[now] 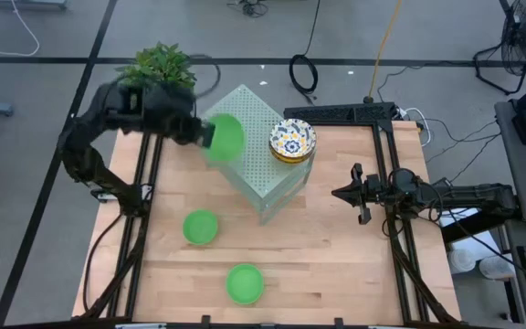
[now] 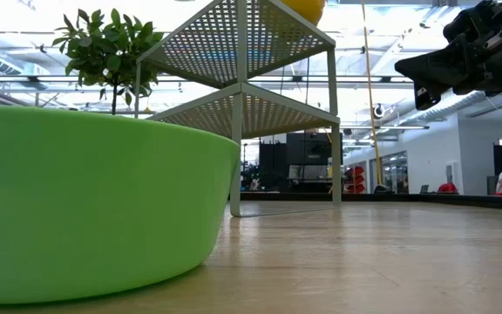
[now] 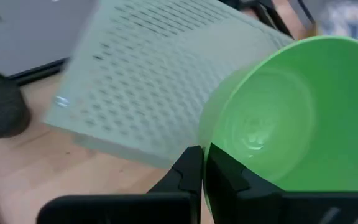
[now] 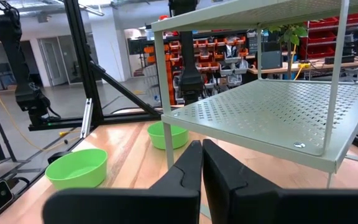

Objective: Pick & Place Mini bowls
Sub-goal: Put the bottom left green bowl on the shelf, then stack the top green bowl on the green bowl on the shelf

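Green mini bowl (image 1: 226, 139) is pinched by its rim in your left gripper (image 1: 206, 134), tilted, the perforated rack's (image 1: 261, 128) top just beyond it.

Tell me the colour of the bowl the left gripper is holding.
Plain bright green. The bowl shows best in the left wrist view, pinched by the left gripper.

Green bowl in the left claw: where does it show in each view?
High: held bowl upper centre-left, in the left claw, at the rack's left edge.
Low: not in it; the big green table bowl is another one.
Left wrist: right half, rim clamped.
Right wrist: not in it.
Landmark: the perforated rack, in all four views.
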`<state>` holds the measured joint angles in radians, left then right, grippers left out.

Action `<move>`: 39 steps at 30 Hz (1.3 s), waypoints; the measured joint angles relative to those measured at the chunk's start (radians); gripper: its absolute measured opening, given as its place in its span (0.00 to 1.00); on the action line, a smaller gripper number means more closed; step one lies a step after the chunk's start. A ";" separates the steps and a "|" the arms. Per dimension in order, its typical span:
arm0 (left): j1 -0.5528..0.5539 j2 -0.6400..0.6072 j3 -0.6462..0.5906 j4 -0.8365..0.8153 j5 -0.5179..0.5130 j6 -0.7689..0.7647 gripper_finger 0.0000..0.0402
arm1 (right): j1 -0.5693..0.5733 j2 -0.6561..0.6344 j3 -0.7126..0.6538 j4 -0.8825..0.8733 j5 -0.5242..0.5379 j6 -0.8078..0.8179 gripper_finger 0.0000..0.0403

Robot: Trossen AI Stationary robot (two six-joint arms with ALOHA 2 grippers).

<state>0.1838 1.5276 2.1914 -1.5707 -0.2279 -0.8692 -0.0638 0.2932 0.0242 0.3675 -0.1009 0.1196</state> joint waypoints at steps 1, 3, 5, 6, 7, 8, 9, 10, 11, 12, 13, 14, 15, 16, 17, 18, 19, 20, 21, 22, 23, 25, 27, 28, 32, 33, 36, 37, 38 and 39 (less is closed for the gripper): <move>0.039 0.000 -0.002 0.000 0.017 0.001 0.03 | 0.000 0.000 0.000 -0.002 0.000 0.000 0.00; 0.109 0.009 -0.005 -0.003 0.062 0.000 0.02 | 0.000 0.000 0.000 -0.007 0.000 0.000 0.00; 0.169 0.021 -0.006 0.001 0.105 0.000 0.01 | 0.000 0.000 0.000 -0.012 0.000 0.000 0.00; 0.190 0.029 -0.006 0.005 0.114 0.001 0.02 | 0.000 0.000 0.000 -0.014 0.000 0.000 0.00; 0.205 0.038 -0.006 0.008 0.119 0.002 0.02 | 0.000 0.000 0.000 -0.015 0.000 -0.003 0.00; 0.217 0.048 -0.006 0.008 0.121 0.003 0.03 | 0.000 0.000 0.000 -0.016 0.000 -0.004 0.00; 0.227 0.057 -0.006 0.006 0.123 0.004 0.03 | 0.000 0.000 0.000 -0.015 0.000 -0.005 0.00; 0.235 0.067 -0.006 0.004 0.127 0.007 0.03 | 0.000 0.000 0.000 -0.016 0.000 -0.005 0.00; 0.242 0.079 -0.006 0.003 0.134 0.012 0.02 | 0.000 0.000 0.000 -0.016 0.000 -0.006 0.00; 0.246 0.091 -0.006 0.004 0.144 0.018 0.02 | 0.000 0.000 0.000 -0.016 0.000 -0.007 0.00; 0.250 0.104 -0.006 0.004 0.153 0.026 0.01 | 0.000 0.000 0.000 -0.017 0.000 -0.007 0.00; 0.252 0.116 -0.006 0.003 0.159 0.035 0.01 | 0.000 0.000 0.000 -0.018 0.000 -0.007 0.00; 0.255 0.127 -0.006 0.003 0.166 0.042 0.02 | 0.000 0.000 0.000 -0.020 0.000 -0.007 0.00; 0.258 0.138 -0.006 0.004 0.176 0.050 0.03 | 0.000 0.000 0.000 -0.021 0.000 -0.007 0.00; 0.260 0.148 -0.006 0.004 0.180 0.054 0.04 | 0.000 0.000 0.000 -0.022 0.000 -0.007 0.00; 0.261 0.157 -0.006 0.004 0.180 0.056 0.05 | 0.000 0.000 0.000 -0.022 0.000 -0.007 0.00; 0.264 0.165 -0.006 0.003 0.180 0.056 0.05 | 0.000 0.000 0.000 -0.021 0.000 -0.007 0.00; 0.267 0.170 -0.006 0.004 0.180 0.058 0.05 | 0.000 0.000 0.000 -0.022 0.000 -0.007 0.00; 0.272 0.174 -0.006 0.004 0.180 0.068 0.04 | 0.000 0.000 0.000 -0.022 0.000 -0.007 0.00; 0.275 0.179 -0.006 0.004 0.180 0.079 0.03 | 0.000 0.000 0.000 -0.022 0.000 -0.007 0.00; 0.276 0.181 -0.006 0.005 0.180 0.096 0.02 | 0.000 0.000 0.000 -0.022 0.000 -0.007 0.00; 0.279 0.182 -0.006 0.005 0.182 0.125 0.01 | 0.000 0.000 0.000 -0.022 0.000 -0.007 0.00; 0.281 0.182 -0.006 0.005 0.186 0.139 0.02 | 0.000 0.000 0.000 -0.022 0.000 -0.007 0.00; 0.281 0.181 -0.006 0.005 0.185 0.148 0.03 | 0.000 0.000 0.000 -0.022 0.000 -0.007 0.00; 0.282 0.179 -0.004 0.004 0.175 0.207 0.16 | 0.000 0.000 0.000 -0.022 0.000 -0.007 0.00; 0.282 0.179 -0.002 0.005 0.175 0.217 0.19 | 0.000 0.000 0.000 -0.022 0.000 -0.007 0.00; 0.282 0.179 -0.002 0.005 0.175 0.221 0.30 | 0.000 0.000 0.000 -0.022 0.000 -0.007 0.00; 0.286 0.179 -0.002 0.005 0.175 0.221 0.33 | 0.000 0.000 0.000 -0.022 0.000 -0.007 0.00; 0.291 0.179 -0.002 0.005 0.176 0.221 0.36 | 0.000 0.000 0.000 -0.022 0.000 -0.007 0.00; 0.298 0.179 -0.002 0.006 0.176 0.221 0.38 | 0.000 0.000 0.000 -0.022 0.000 -0.007 0.00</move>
<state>0.4820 1.7061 2.1899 -1.5644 -0.0521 -0.6483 -0.0635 0.2932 0.0242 0.3451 -0.1012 0.1123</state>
